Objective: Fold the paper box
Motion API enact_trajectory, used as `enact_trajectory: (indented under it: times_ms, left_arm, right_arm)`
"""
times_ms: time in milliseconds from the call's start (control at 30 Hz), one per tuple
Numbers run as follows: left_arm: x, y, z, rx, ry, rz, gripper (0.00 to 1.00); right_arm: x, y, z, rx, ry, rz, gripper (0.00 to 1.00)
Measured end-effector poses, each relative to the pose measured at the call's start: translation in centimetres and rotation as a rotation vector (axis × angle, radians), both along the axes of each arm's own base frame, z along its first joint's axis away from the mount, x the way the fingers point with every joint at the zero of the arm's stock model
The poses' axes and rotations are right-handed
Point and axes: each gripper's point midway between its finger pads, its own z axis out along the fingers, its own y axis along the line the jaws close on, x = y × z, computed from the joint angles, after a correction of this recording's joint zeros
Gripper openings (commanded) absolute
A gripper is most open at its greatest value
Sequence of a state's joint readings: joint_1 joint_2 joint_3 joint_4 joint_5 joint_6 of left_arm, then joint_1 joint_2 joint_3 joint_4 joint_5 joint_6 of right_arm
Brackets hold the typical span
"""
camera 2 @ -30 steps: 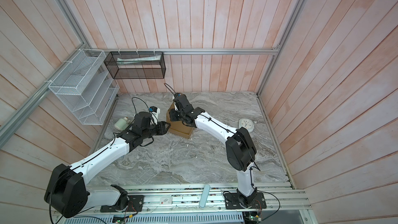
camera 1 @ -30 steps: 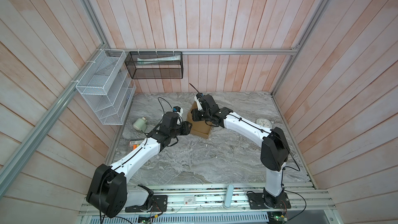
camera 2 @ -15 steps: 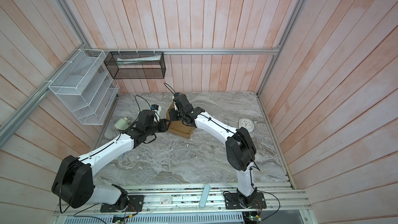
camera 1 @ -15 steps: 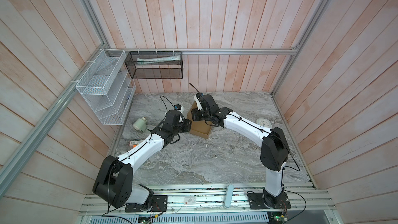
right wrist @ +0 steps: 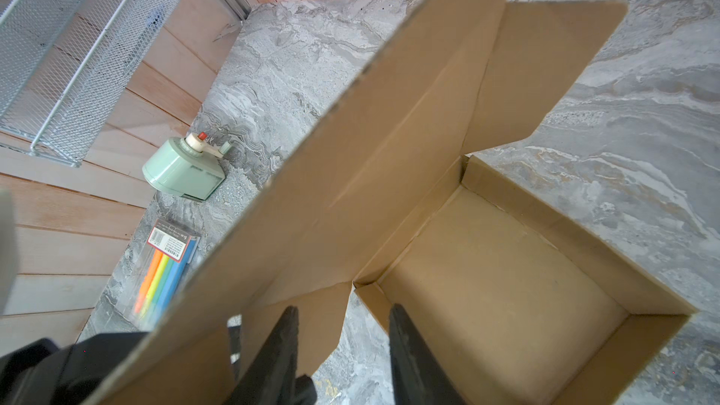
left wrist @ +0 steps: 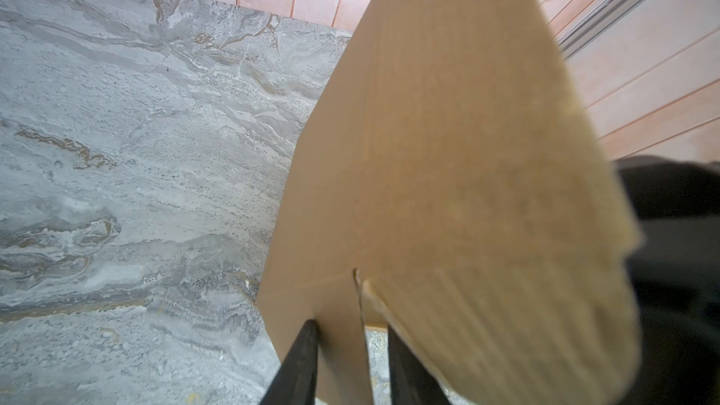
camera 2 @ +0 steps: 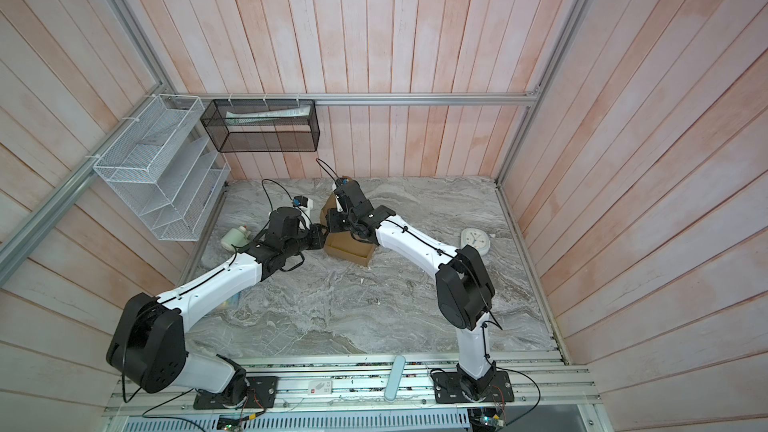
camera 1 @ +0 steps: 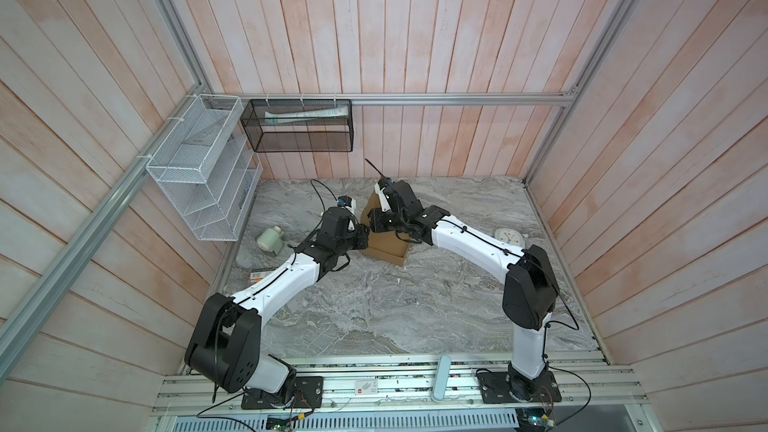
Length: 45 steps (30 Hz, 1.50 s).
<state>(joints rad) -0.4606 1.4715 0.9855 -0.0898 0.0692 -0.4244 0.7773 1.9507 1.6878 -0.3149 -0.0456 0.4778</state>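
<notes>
Two white robot arms reach away from their mounts at the near edge of a grey marbled bench (camera 1: 395,305). They meet at the paper box (camera 1: 386,249), which sits in the far half of the bench, a little left of centre.

Nearest is the box's tray (right wrist: 487,286), which rests flat on the bench with its low walls up and opens upward. From the tray's far side the lid panel (left wrist: 448,150) rises steeply, tilted rather than fully upright. The box sits skewed to the bench edges, with one corner towards the near right. Its long axis, from tray through lid, seems to run near to far, leaning slightly left.

The left end effector (left wrist: 350,325) is partly open, with its dark fingers either side of a narrow flap (left wrist: 339,364) at the lid's edge. Bench shows beside one finger, so no firm grip is seen. The right end effector (right wrist: 343,307) is also partly open on the lid's inner side. One finger lies against a side flap (right wrist: 323,317), and nothing is clamped.

The step in hand looks like working the lid's flaps. The next move would probably call for pinching the flaps and folding them inward. The lid would then swing down so the flaps tuck inside the walls.

Off to the left lies a green pencil sharpener (right wrist: 179,169). On the back wall hangs a black mesh basket (camera 1: 301,126).
</notes>
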Motion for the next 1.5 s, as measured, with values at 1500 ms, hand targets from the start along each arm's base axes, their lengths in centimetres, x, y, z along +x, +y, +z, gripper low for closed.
enact_trajectory:
  times_ms: [1500]
  left_arm:
    - [1.6,2.5,1.3,0.109,-0.121,-0.181,0.05]
  right_arm:
    - [3.6,-14.9,0.7,-0.112,-0.087,-0.252,0.44]
